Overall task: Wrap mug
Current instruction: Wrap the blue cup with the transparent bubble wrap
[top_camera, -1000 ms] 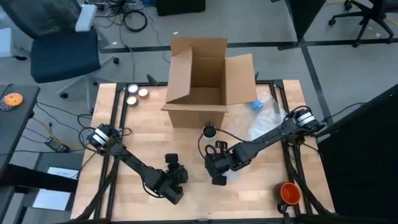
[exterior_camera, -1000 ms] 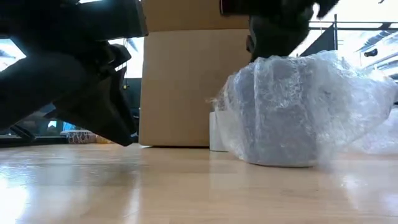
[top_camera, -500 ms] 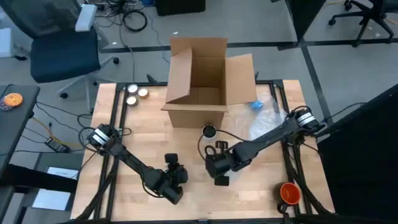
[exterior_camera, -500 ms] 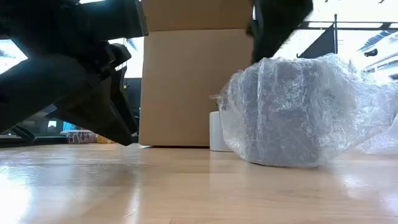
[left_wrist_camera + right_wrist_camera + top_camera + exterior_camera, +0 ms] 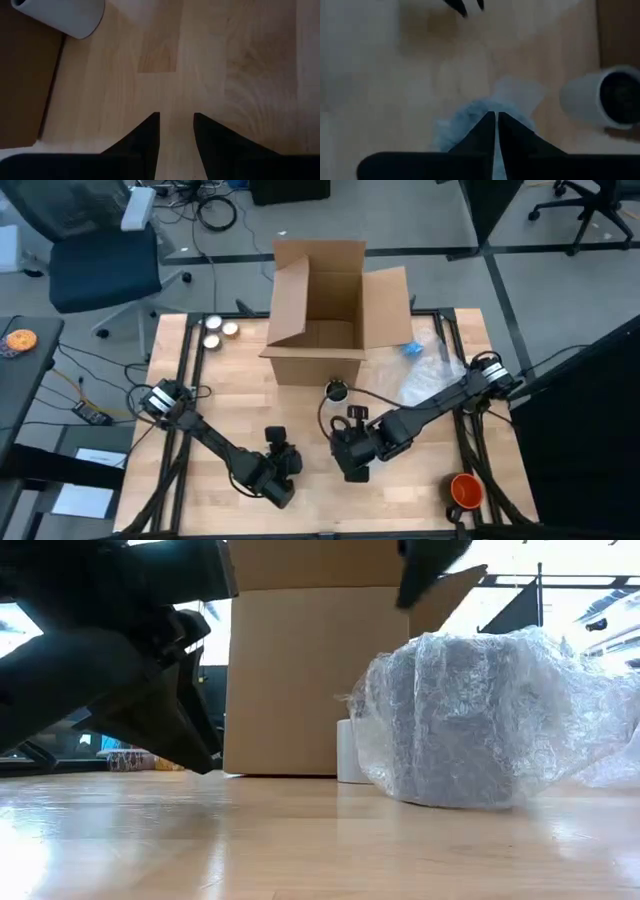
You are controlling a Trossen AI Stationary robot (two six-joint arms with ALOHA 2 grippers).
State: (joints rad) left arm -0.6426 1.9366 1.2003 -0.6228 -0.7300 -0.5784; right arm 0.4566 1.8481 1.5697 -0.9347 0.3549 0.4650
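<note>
Right pincer, fingers pressed together and empty, hovered above the grey mug swathed in clear bubble wrap at bench centre. Left pincer, slightly parted, rested at eight o'clock. Beyond, a white cup fronted the open brown cardboard box at twelve.

brown box; clear bubble wrap

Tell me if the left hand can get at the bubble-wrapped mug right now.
Probably yes. The left hand rests on bare table, fingers slightly apart, some way left of the wrapped mug. Only the right hand, hovering directly over it, might crowd the approach.
</note>
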